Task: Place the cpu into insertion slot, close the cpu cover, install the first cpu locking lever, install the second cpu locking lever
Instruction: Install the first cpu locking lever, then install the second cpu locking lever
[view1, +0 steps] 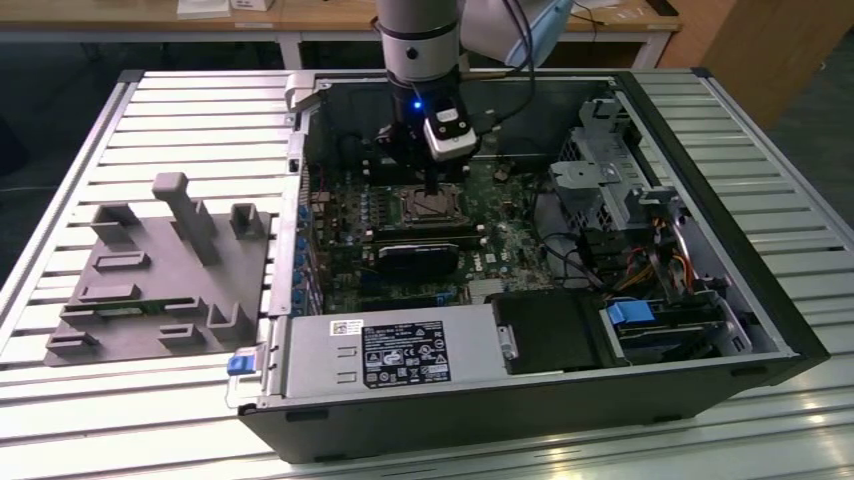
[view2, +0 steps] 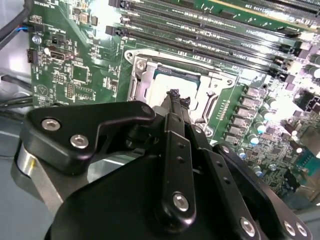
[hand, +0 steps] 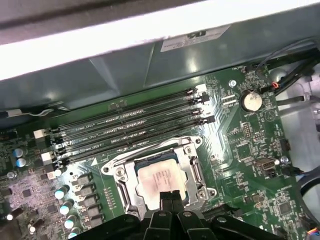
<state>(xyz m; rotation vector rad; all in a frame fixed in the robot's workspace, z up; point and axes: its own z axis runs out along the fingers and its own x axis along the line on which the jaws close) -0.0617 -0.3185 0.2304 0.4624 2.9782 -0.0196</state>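
Open computer case (view1: 747, 290) lies on slatted desk (view1: 200, 110). Grey plastic fixture (view1: 160, 270) at 9 o'clock of case. Power supply (view1: 387, 355) at case's 6 o'clock edge. Coin battery (hand: 251, 100) beside memory slots (hand: 130, 127).

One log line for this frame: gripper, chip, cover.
gripper: shut, tip on chip | chip: in socket | cover: down over chip

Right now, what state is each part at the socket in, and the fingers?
cpu: seated in the insertion slot, top bare.
cpu cover: down around the cpu.
gripper: fingers shut, tips at the cpu's top.
computer case: side open, motherboard exposed.
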